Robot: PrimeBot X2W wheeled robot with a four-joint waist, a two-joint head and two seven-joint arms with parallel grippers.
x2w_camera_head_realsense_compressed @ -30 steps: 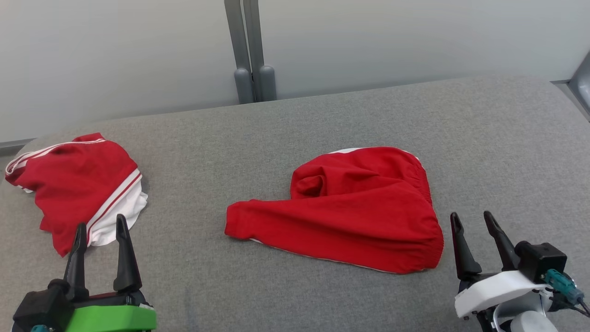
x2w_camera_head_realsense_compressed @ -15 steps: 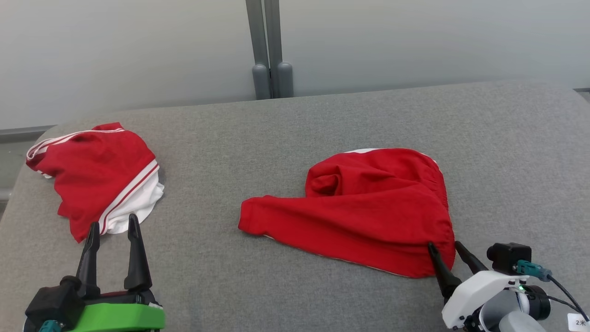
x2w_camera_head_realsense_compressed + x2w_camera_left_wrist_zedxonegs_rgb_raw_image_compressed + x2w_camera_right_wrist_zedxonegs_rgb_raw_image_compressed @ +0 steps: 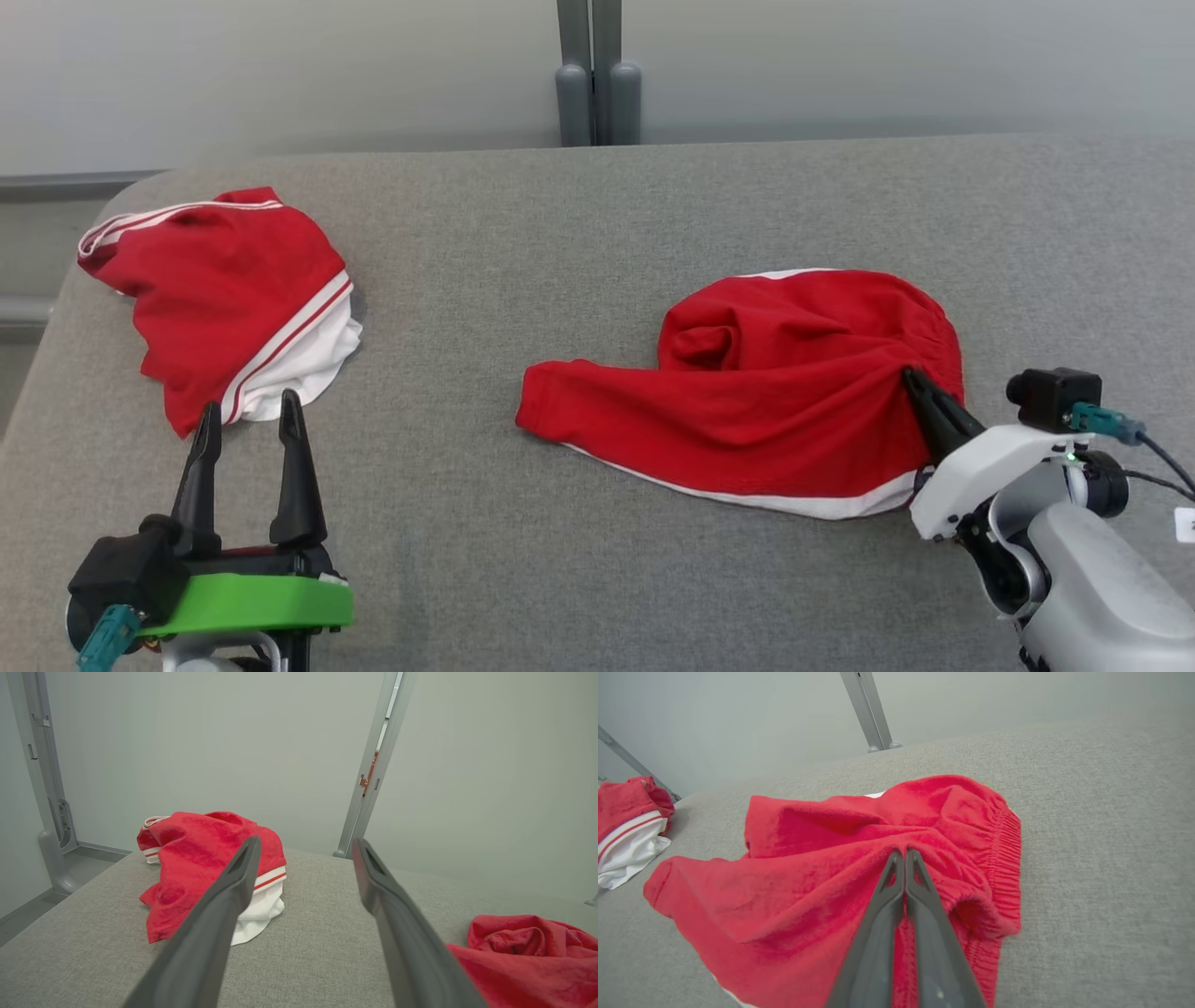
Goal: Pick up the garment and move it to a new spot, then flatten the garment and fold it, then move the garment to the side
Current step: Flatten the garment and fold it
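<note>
1. The desk (image 3: 597, 215) is the biggest thing here, a broad top covered in grey woven fabric that runs across the head view and has a rounded corner at the far left.
2. Behind it stands a plain pale wall (image 3: 280, 65), split by a grey upright post (image 3: 597, 75) whose two rounded feet meet the desk's far edge.
3. The garment (image 3: 747, 411), a pair of red shorts, lies crumpled on the right half of the desk. One leg stretches toward the middle, and a thin white trim (image 3: 747, 495) shows along its near edge. The gathered elastic waistband (image 3: 1008, 840) sits at the garment's right end.
4. A second garment (image 3: 224, 280), red with white bands and a white panel, lies bunched near the desk's far left corner, well apart from the shorts.
5. The right arm's white and grey body comes in from the lower right of the head view, carrying a small black camera block.
6. The right end effector (image 3: 910, 378) has its two dark fingers pressed together. In the right wrist view the red cloth puckers into folds at their tips, so they are clamped on the garment just inside the waistband.
7. The left end effector (image 3: 250, 401), on a green mount, stands with its fingers apart and nothing between them. Its tips point at the near edge of the second garment, and whether they touch it I cannot tell.
</note>
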